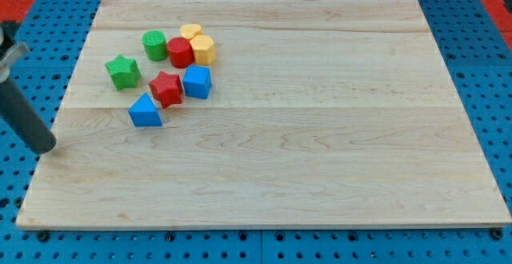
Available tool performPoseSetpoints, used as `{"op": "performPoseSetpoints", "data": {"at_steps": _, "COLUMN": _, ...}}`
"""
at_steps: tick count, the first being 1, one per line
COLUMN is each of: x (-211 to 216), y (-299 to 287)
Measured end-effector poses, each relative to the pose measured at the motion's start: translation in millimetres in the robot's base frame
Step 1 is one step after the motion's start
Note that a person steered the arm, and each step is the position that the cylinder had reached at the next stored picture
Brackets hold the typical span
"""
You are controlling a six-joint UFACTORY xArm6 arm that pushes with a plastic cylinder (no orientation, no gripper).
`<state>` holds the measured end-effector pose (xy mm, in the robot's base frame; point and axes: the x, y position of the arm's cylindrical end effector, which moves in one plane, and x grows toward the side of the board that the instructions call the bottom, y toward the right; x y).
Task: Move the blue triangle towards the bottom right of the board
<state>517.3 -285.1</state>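
The blue triangle (145, 111) lies on the wooden board (320, 136) in the view's left part, at the lower-left end of a cluster of blocks. A red star (166, 88) touches it at its upper right. My rod comes in from the view's left edge, and my tip (46, 147) rests near the board's left edge, well to the left of and slightly below the blue triangle, apart from every block.
The cluster also holds a blue cube-like block (197, 82), a green star (122, 72), a green cylinder (154, 46), a red cylinder (180, 53) and two yellow blocks (203, 50) (190, 31). A blue pegboard (488, 56) surrounds the board.
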Motion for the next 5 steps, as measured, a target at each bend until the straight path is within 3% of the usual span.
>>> {"op": "performPoseSetpoints", "data": {"at_steps": 2, "x": -10, "y": -16}}
{"op": "performPoseSetpoints", "data": {"at_steps": 3, "x": -52, "y": 41}}
{"op": "performPoseSetpoints", "data": {"at_steps": 5, "x": -53, "y": 236}}
